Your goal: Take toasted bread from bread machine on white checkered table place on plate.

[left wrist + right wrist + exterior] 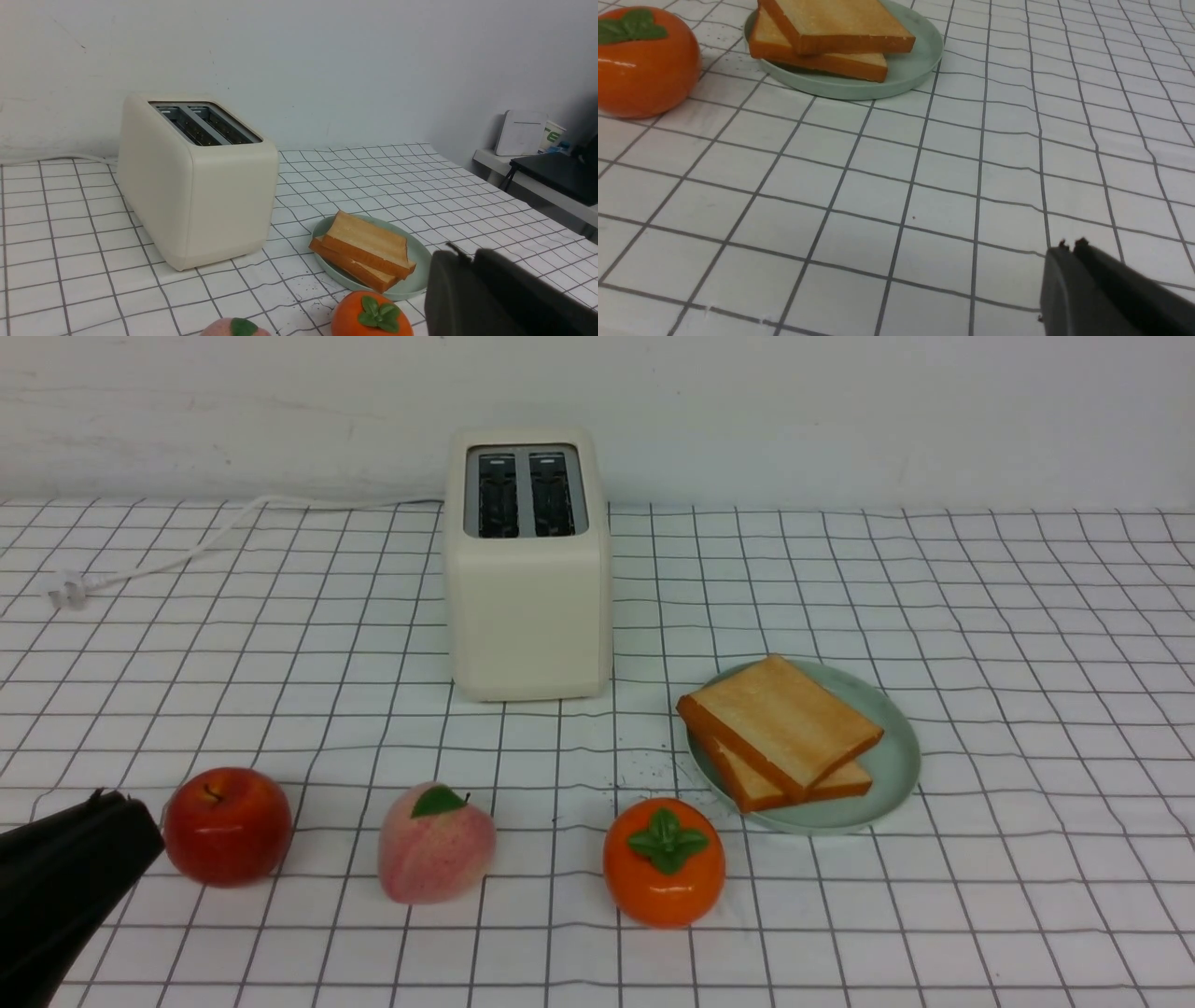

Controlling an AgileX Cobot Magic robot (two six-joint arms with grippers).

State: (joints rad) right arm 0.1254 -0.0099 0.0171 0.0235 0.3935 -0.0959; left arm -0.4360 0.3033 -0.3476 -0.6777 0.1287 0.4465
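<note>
Already both slices of toasted bread [782, 728] lie stacked on the plate [894, 767], the upper one skewed across the lower, and both slots of the bread machine [528, 565] look empty, so I judge the task done or nearly so, and most of what could go wrong now comes from moving near the plate. The left gripper [110, 800] hangs well above the near left of the white checkered table [980, 616], higher than the red apple [227, 824], with its jaws together and nothing between them. The right gripper [1070, 246] hangs close above the cloth on the right, near side of the plate, also closed and empty. If the left arm dips carelessly, it could nudge the apple, which would likely roll toward the peach [434, 843]. If the right arm sweeps toward the middle, it might clip the plate's rim or the persimmon [664, 861], which sits just beside that rim; a shove there could slide the plate and tip the top slice off the lower one. The cloth is slightly wrinkled, so a low fingertip could snag it and drag everything. Dark crumbs lie scattered near the plate and persimmon, harmless.
</note>
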